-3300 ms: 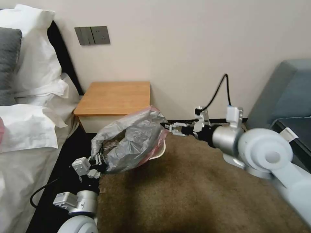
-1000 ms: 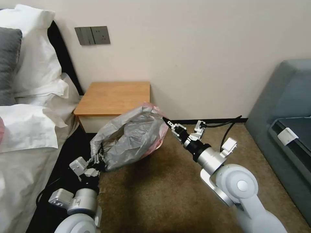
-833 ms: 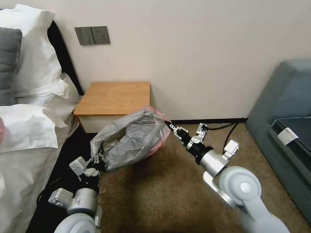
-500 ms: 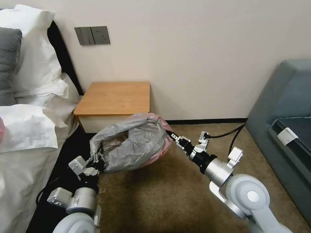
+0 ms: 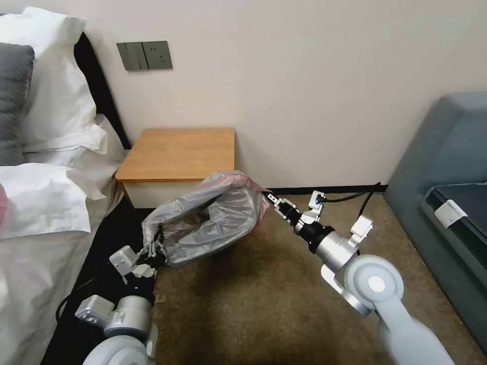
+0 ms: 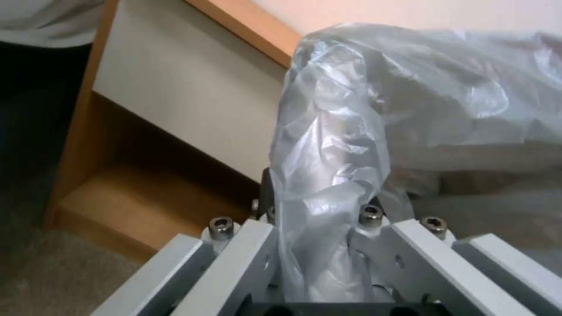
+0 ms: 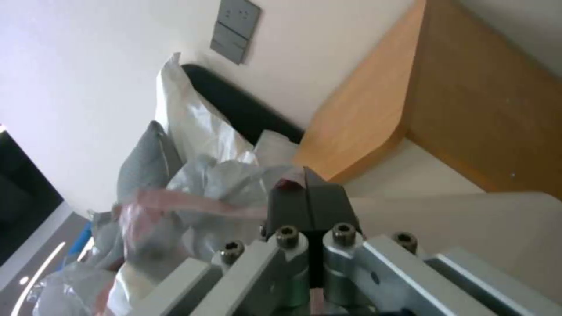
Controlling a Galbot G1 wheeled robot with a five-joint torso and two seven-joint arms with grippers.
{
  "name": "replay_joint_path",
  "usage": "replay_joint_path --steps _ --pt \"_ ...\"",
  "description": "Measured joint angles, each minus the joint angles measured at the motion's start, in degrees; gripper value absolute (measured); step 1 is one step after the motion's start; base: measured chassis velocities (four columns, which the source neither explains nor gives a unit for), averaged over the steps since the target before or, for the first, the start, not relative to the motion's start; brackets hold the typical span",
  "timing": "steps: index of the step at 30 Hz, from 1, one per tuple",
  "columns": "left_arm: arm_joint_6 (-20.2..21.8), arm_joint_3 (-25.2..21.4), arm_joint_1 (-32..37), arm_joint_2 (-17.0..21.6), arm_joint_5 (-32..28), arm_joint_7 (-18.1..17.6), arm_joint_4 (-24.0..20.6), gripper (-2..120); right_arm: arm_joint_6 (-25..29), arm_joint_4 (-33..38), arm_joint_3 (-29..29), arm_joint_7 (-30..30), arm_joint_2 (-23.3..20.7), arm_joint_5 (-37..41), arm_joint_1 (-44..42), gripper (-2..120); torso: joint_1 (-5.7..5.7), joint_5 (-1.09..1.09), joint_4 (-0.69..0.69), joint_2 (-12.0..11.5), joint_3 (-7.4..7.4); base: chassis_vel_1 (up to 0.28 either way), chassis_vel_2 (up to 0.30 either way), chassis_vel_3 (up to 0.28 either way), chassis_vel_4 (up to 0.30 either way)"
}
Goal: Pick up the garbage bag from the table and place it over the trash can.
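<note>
Below the nightstand tabletop, head view: garbage bag stretched between left pincer and right pincer, both clamped on its rim; mouth agape, apparently empty. Trash can hidden beneath. Best kept taut, lowered evenly.
Left wrist: plastic bunched between closed jaws.
Right wrist: jaws pinch pinkish rim.

White pillows and a grey cushion lie on the bed at the left, against a black headboard. A grey switch plate sits on the cream far wall. Brown carpet covers the floor; a blue-grey sofa stands at right.
</note>
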Motion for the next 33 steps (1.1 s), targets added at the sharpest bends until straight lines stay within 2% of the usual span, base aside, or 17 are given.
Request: replay_joint_path --steps 5,8,19,25,28,30,33 --pt "-1.04 0.16 0.53 0.28 4.82 2.79 1.08 5 -0.77 -1.11 -1.09 0.59 -0.27 -0.65 2.20 0 0.00 0.00 0.00 0.00 0.00 0.000 0.000 0.000 0.000" --pt "-1.36 0.04 0.57 0.39 5.41 3.03 1.11 5 -1.94 -1.47 -1.20 2.37 -0.68 -0.63 2.75 0 0.00 0.00 0.00 0.00 0.00 0.000 0.000 0.000 0.000" --pt "-1.48 -0.37 0.47 -0.14 2.30 0.72 -0.18 5 -6.42 0.20 -0.06 15.20 -1.49 1.55 0.39 0 0.00 0.00 0.00 0.00 0.00 0.000 0.000 0.000 0.000" --pt "-1.42 -0.12 0.45 -0.16 1.72 0.64 -0.24 5 -8.12 1.75 1.47 15.08 -1.46 2.05 -1.20 0 0.00 0.00 0.00 0.00 0.00 0.000 0.000 0.000 0.000" --pt "-1.41 -0.12 0.35 -0.18 1.44 0.40 -0.24 5 -8.96 4.71 2.44 12.34 -2.18 1.16 -3.17 12 0.00 0.00 0.00 0.00 0.00 0.000 0.000 0.000 0.000" --pt "-1.41 -0.14 0.30 -0.18 1.35 0.31 -0.23 5 -8.96 5.22 2.57 11.92 -2.36 0.94 -3.47 14 0.00 0.00 0.00 0.00 0.00 0.000 0.000 0.000 0.000" --pt "-1.29 -0.48 0.03 -0.14 0.23 -0.21 0.00 5 -9.01 8.81 3.77 9.52 -3.78 -0.47 -5.66 29 0.00 0.00 0.01 0.00 0.00 0.000 0.000 0.000 0.000"
